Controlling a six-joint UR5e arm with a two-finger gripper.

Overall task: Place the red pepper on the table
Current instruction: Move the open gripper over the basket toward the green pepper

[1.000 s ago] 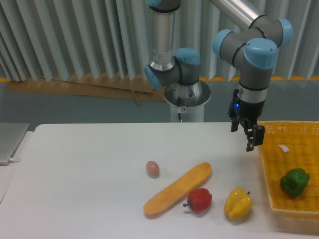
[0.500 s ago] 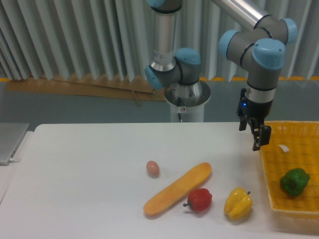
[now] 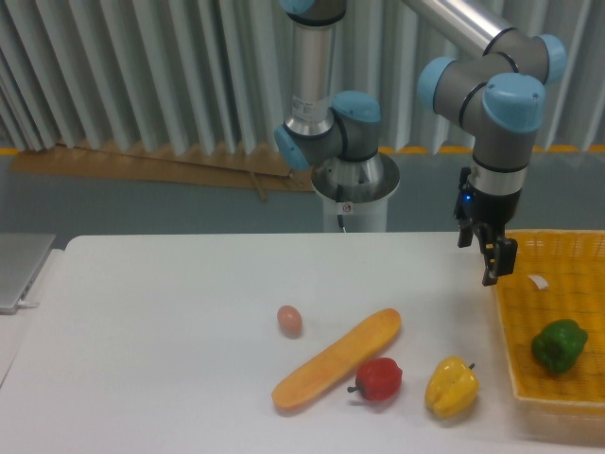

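Note:
The red pepper lies on the white table near the front, its dark stem pointing left, touching the lower side of a long orange squash. My gripper hangs well above and to the right of it, at the left edge of the yellow basket. Its fingers point down with nothing between them; from this angle I cannot make out the gap between them.
A yellow pepper sits just right of the red one. A green pepper lies inside the basket. A small brown egg rests left of the squash. The arm's base stands behind the table.
The gripper has shifted to the right, toward the basket's left edge. The red pepper and the other items have stayed put.

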